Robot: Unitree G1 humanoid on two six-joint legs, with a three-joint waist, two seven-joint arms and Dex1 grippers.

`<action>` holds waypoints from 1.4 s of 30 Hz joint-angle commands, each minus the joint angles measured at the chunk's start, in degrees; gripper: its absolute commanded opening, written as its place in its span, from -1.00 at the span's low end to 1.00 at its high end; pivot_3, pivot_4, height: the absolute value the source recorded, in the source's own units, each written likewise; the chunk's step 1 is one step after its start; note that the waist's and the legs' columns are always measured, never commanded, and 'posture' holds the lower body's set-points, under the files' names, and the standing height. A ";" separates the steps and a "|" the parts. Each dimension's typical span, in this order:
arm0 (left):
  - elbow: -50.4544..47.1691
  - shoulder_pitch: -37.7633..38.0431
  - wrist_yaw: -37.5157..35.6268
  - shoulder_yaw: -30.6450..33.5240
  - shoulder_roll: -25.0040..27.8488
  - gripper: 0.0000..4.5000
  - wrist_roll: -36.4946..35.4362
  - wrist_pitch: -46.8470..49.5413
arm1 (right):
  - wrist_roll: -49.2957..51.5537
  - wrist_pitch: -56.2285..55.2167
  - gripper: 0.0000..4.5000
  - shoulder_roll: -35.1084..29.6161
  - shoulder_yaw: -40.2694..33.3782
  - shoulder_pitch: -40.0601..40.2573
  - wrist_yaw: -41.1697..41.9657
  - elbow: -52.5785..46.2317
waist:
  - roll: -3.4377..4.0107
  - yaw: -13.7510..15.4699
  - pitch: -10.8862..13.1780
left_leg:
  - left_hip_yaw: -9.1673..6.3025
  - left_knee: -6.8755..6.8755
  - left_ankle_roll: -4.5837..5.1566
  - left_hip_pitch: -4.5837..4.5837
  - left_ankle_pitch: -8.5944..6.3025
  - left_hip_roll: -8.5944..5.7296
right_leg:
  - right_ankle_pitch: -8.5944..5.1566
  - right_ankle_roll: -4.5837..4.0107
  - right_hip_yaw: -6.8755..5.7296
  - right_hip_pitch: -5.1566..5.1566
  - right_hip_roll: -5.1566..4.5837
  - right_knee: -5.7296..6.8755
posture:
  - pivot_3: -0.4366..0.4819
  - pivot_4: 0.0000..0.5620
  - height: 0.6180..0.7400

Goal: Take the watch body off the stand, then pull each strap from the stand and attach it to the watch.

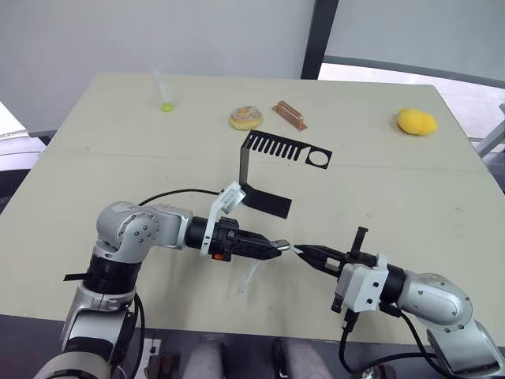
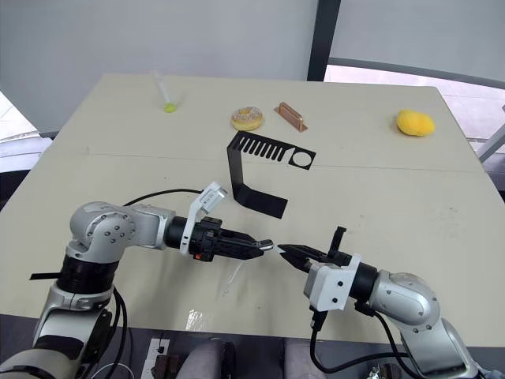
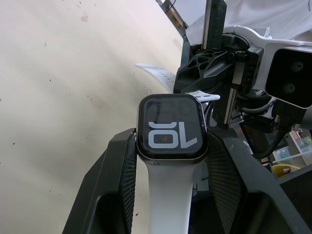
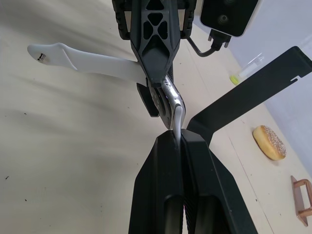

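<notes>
Surface [image 1: 118,142]: beige, stand [image 1: 272,158] empty.
Left hand [image 1: 278,246]: clamps watch [image 3: 170,129] rim; rigid, slick.
Right hand [image 1: 304,251]: pinches limp strap [image 4: 178,119] end.

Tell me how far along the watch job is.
Done: the stand is bare, and one strap hangs from the watch in the left gripper. In hand: the right gripper pinches the second strap at the watch's edge. Left: seating it.

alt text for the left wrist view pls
The left gripper clamps the watch body, one white strap already attached and hanging down. The right gripper brings the second strap to its free edge above the beige table.
</notes>
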 commanded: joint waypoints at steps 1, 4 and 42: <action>-2.61 -0.72 -0.56 -1.50 -1.51 -0.30 -1.63 -0.01 | 0.16 -0.09 -1.00 0.98 1.32 -1.37 -1.37 -1.79 | 0.00 0.00 0.00 | 0.00 0.00 0.00 0.00 0.00 0.00 | 0.00 0.00 0.00 0.00 0.00 0.00 | -0.05 -0.47 1.00; -2.81 -0.99 -0.17 -1.63 -1.65 -0.30 -1.58 0.04 | -0.20 0.35 -1.00 1.12 1.59 -1.76 -1.41 -1.83 | 0.00 0.00 0.00 | 0.00 0.00 0.00 0.00 0.00 0.00 | 0.00 0.00 0.00 0.00 0.00 0.00 | -0.05 -0.47 1.00; -4.22 -2.27 -0.25 -3.82 -1.15 -0.30 1.16 -0.57 | -3.31 5.81 -1.00 2.02 4.65 -5.57 -0.98 -2.48 | 0.00 0.00 0.00 | 0.00 0.00 0.00 -0.01 0.00 0.00 | 0.00 0.00 0.00 -0.01 0.00 0.00 | -0.05 -0.47 1.00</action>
